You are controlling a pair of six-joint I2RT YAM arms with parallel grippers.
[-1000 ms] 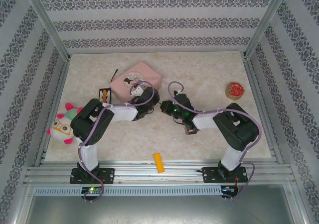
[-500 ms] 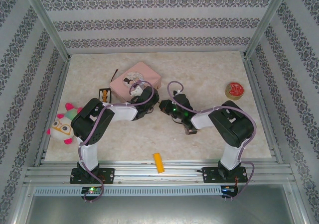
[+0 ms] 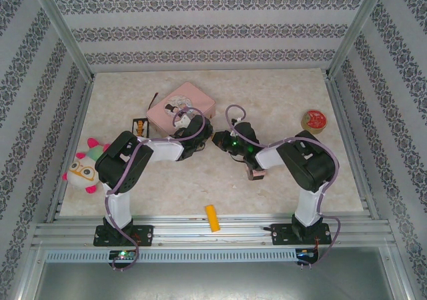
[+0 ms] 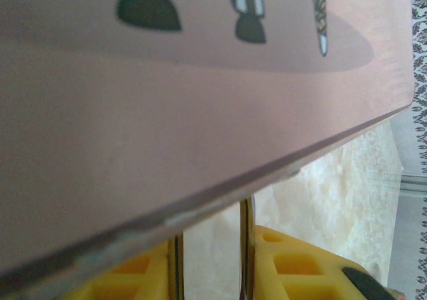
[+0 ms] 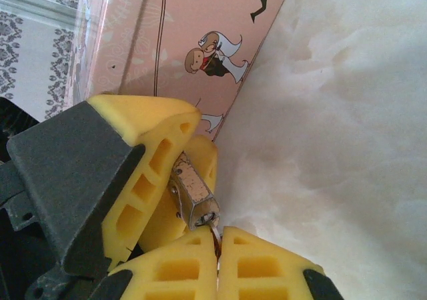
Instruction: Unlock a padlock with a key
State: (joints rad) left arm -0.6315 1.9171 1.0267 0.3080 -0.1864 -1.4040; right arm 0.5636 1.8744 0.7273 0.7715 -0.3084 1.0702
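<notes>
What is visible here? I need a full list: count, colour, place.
rectangular printed tin: one, pink, far centre
tiny brass padlock: one, gold, in left gripper
plush toy: one, multicoloured, left edge
small card: one, orange, left of tin
thin stick: one, dark, beside tin
oblong block: one, yellow, near edge
round roll: one, red, right side
boxy block: one, pink, centre right
left gripper: one, yellow pads, shut on padlock
right gripper: one, yellow pads, shut by padlock

A flat pink tin (image 3: 193, 99) printed with cartoon figures is seen on the marbled beige tabletop (image 3: 280, 90), a small dark card (image 3: 140, 127) just left of it. A white plush toy (image 3: 85, 168) is laid at the left edge, a red-topped round roll (image 3: 314, 121) at the right, and a yellow oblong block (image 3: 212, 218) at the near edge.
</notes>
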